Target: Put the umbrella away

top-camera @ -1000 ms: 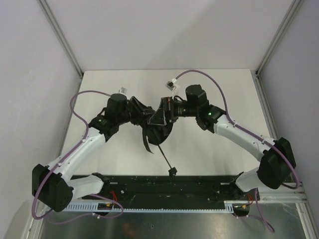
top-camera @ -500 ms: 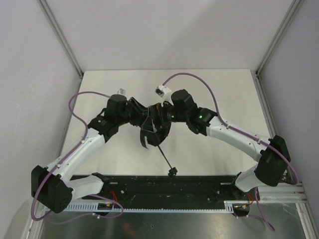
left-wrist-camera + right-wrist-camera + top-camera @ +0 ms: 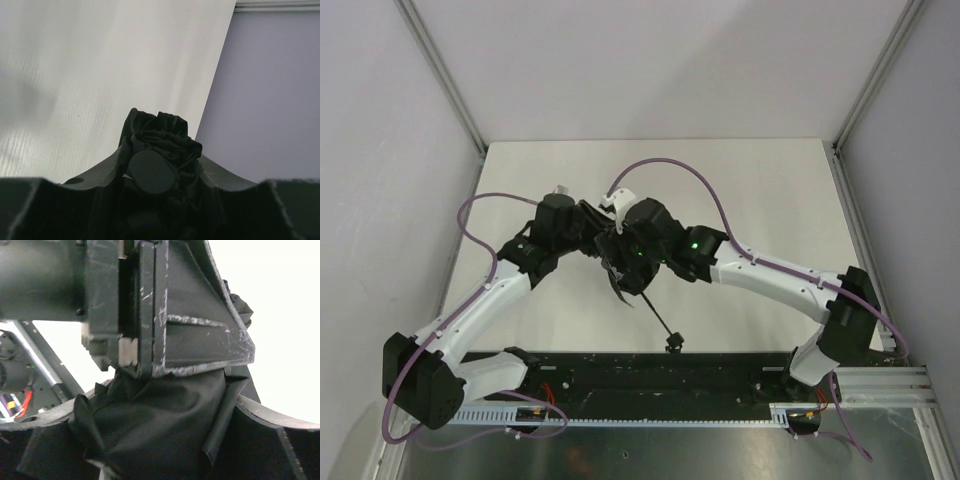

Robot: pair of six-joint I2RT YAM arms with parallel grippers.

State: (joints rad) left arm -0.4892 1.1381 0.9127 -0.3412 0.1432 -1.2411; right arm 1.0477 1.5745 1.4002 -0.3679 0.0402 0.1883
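The black umbrella (image 3: pixel 626 280) is folded and held above the white table (image 3: pixel 760 200) between both arms. Its thin shaft slants toward the near edge and ends at the small handle (image 3: pixel 672 343). My left gripper (image 3: pixel 586 226) is shut on the umbrella's top end. In the left wrist view, the round cap (image 3: pixel 150 172) and bunched fabric (image 3: pixel 165 131) sit between that gripper's (image 3: pixel 159 162) fingers. My right gripper (image 3: pixel 617 248) presses in from the right, closing on the canopy. Canopy fabric (image 3: pixel 160 425) fills the gap between the right gripper's (image 3: pixel 165 407) fingers. The left gripper's body (image 3: pixel 175 315) is right in front of it.
A black rail (image 3: pixel 650 375) with the arm bases runs along the near edge, just below the handle. Grey walls with metal frame posts (image 3: pixel 445 85) enclose the table at the left, back and right. Purple cables (image 3: pixel 670 170) loop over both wrists.
My right gripper has moved left over the canopy, close up against the left gripper. The spread canopy is now gathered narrower. The left gripper and the handle have barely shifted.
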